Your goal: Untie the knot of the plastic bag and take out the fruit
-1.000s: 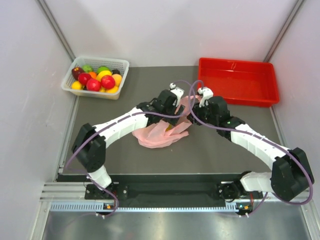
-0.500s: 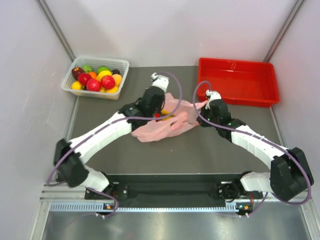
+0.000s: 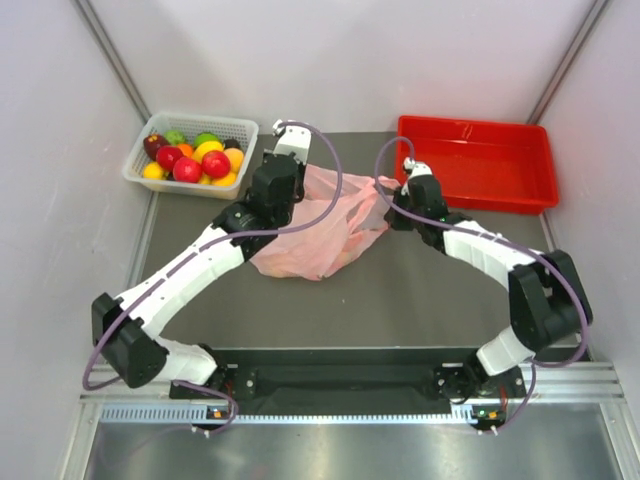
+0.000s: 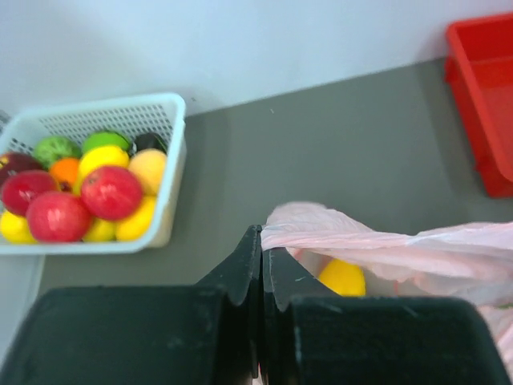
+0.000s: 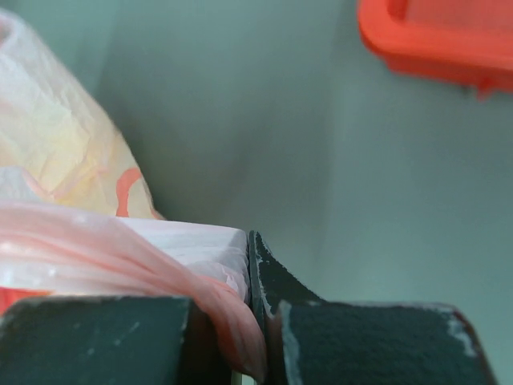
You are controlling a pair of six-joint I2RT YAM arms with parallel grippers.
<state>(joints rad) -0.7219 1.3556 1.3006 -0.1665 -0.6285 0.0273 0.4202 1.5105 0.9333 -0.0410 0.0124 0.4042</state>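
The pink plastic bag [image 3: 318,235] lies mid-table, its top film stretched between my two grippers. My left gripper [image 3: 298,180] is shut on the bag's left edge; in the left wrist view its jaws [image 4: 262,241] pinch the film [image 4: 385,245]. A yellow fruit [image 4: 342,277] shows inside the open mouth below that film. My right gripper [image 3: 393,195] is shut on a bunched pink strip of the bag [image 5: 232,321] at its right end, with the rest of the bag [image 5: 64,176] to its left. I cannot make out the knot in any view.
A white basket [image 3: 240,128] piled with several red, yellow and green fruits stands at the back left, also in the left wrist view [image 4: 164,128]. A red tray [image 3: 475,165] sits at the back right, close beyond the right gripper [image 5: 250,249].
Both grippers closed on the bag. The left arm has swung left and toward the back and the right shifted slightly back, drawing the bag wider between them.
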